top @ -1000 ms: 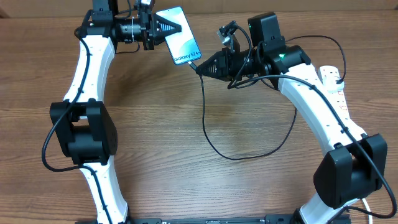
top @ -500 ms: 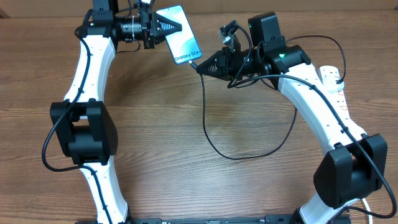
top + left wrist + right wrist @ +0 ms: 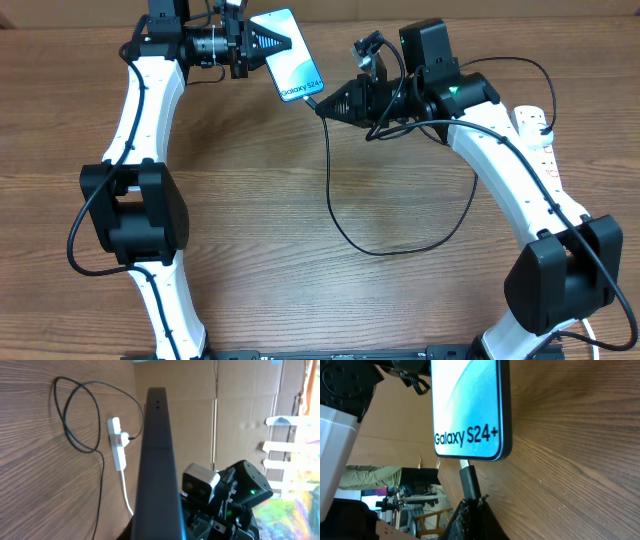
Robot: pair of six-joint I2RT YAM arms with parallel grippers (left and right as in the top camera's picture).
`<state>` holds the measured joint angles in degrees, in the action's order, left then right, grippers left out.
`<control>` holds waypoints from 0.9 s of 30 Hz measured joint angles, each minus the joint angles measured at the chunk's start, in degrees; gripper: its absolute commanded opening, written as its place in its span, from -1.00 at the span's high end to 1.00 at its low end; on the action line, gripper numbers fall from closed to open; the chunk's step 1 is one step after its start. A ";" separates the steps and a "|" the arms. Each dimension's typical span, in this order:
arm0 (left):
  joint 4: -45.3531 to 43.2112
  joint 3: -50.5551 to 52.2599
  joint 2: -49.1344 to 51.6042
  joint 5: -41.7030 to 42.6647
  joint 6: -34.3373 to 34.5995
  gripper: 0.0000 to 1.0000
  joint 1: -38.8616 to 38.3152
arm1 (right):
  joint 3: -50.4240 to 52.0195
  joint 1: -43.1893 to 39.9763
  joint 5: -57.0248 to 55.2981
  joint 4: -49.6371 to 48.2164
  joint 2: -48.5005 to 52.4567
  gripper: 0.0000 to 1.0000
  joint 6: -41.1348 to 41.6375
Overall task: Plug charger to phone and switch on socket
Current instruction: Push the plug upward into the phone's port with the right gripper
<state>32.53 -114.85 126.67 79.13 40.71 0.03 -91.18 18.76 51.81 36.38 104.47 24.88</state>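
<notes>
Above the table (image 3: 250,290), phone (image 3: 291,58) slants, port end facing charger (image 3: 469,480) tip

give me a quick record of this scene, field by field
left gripper: shut on phone, screen lit
right gripper: shut on connector
connector: tip at phone's bottom edge, metal showing
cable: loops across table toward power strip
power strip: right side of table; switch state unclear
</notes>
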 measured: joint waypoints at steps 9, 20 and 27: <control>0.00 0.00 0.00 -1.40 1.36 0.92 -0.04 | 0.00 0.04 -0.61 -0.83 0.00 0.93 0.85; -0.02 0.00 0.00 -2.19 3.10 0.92 -0.17 | 0.00 0.13 -1.31 -0.83 0.00 0.93 1.70; 0.00 0.00 0.00 -2.93 3.54 0.91 -0.33 | 0.00 0.13 -2.27 0.22 0.00 0.93 1.84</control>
<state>32.53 -114.85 126.67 76.20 44.25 -0.30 -91.18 18.90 49.54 36.60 104.47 26.72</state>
